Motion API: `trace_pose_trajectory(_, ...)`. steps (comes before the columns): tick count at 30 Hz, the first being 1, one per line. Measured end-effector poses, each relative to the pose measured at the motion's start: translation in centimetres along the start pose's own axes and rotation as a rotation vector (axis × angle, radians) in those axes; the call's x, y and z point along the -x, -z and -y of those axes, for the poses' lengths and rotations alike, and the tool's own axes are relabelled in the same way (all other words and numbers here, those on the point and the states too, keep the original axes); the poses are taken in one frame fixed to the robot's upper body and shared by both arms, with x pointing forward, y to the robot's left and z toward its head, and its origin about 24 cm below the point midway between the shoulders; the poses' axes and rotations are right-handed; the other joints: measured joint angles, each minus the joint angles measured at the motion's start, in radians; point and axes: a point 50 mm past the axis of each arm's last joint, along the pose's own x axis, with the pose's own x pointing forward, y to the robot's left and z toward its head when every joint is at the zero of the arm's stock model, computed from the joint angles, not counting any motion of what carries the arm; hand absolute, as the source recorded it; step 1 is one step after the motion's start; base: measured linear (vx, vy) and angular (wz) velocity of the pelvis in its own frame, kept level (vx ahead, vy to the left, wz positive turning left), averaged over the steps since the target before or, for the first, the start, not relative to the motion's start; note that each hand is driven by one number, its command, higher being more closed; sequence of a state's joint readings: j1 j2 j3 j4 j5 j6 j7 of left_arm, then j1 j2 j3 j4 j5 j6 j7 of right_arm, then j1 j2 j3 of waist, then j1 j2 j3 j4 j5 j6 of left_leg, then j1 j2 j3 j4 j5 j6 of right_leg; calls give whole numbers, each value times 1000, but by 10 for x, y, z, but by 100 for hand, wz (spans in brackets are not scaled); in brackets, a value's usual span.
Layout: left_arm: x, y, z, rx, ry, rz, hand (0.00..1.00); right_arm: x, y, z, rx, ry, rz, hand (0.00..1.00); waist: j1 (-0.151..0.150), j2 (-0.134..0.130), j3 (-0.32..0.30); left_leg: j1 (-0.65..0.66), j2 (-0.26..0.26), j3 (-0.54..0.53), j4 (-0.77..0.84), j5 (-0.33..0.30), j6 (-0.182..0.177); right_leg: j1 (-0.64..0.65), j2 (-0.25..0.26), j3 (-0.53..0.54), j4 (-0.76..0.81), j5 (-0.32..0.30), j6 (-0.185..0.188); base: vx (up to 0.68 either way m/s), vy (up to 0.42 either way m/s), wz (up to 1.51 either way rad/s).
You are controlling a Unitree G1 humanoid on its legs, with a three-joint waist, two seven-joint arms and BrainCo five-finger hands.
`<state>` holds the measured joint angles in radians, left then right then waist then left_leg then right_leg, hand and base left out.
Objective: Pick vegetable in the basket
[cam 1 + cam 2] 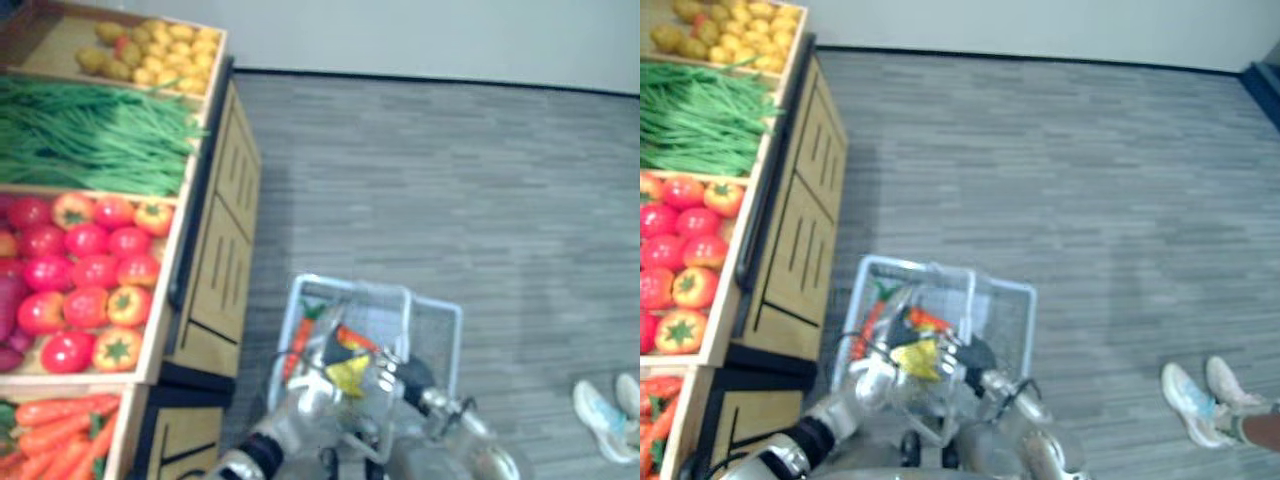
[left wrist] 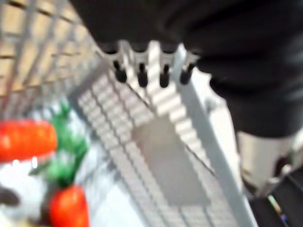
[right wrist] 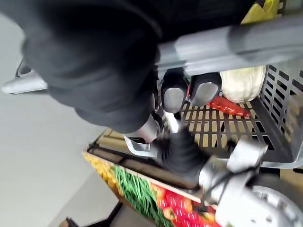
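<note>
Down by the wooden stand (image 1: pixel 215 260), the pale mesh basket (image 1: pixel 435 325) hangs above grey ribbed flooring (image 1: pixel 450 180). Smooth orange carrots (image 2: pixel 26 139) lie inside it. I've got my right hand (image 3: pixel 184 94) curled round its grey bar handle (image 3: pixel 246 38). My left hand (image 2: pixel 142 61) hovers over the basket, fingers loose, empty. Someone's white shoes (image 1: pixel 600 405) stand off right.

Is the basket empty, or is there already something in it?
Not empty: orange vegetables with green tops lie inside the basket, seen past its mesh wall.
</note>
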<state>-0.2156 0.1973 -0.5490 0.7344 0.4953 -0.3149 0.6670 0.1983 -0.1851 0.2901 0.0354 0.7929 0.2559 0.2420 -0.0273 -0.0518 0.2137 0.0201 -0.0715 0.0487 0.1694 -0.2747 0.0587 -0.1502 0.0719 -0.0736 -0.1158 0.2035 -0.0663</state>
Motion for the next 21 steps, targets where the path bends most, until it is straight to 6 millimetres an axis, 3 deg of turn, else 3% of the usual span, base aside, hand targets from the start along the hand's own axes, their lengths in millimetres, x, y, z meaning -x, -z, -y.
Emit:
trace_pose_trajectory(2,1,-8,-7,66,-63,44,0,2,2,16,-9,90,12,100,-3,16,-9,3,4,3,0,-1,-1,0,3,0,0,-3,-1,74,102,-1)
trace_pose_trajectory(4,-7,-12,-30,116,-170,82,0,7,0,39,-20,200,43,100,-2,29,-19,5,9,6,10,-5,-10,4,3,-5,0,-6,0,74,109,9)
trace_pose_trajectory(7,-10,-5,-57,124,-261,88,0,26,4,75,-62,374,66,100,-3,47,-41,18,14,24,10,-5,-14,20,4,-8,0,-13,2,43,96,5)
trace_pose_trajectory(10,-7,6,-68,124,-288,51,0,37,3,92,-65,454,89,100,-7,52,-59,20,14,25,8,-12,-25,28,3,-10,0,-17,6,-4,102,4)
trace_pose_trajectory(14,1,18,-66,211,-256,-48,0,46,4,108,-49,558,101,100,-15,48,-75,22,16,30,1,-15,-31,28,2,-15,0,-19,9,-1,97,3)
trace_pose_trajectory(17,8,38,-75,297,-290,-171,0,62,6,131,-74,690,113,100,-19,52,-80,37,21,40,-9,-15,-30,31,7,-13,0,-22,7,52,96,-6)
trace_pose_trajectory(21,31,95,-81,340,-232,-484,0,101,33,156,-63,856,-17,100,-26,68,-102,33,27,55,14,-15,-32,36,14,1,0,-30,2,62,67,-8)
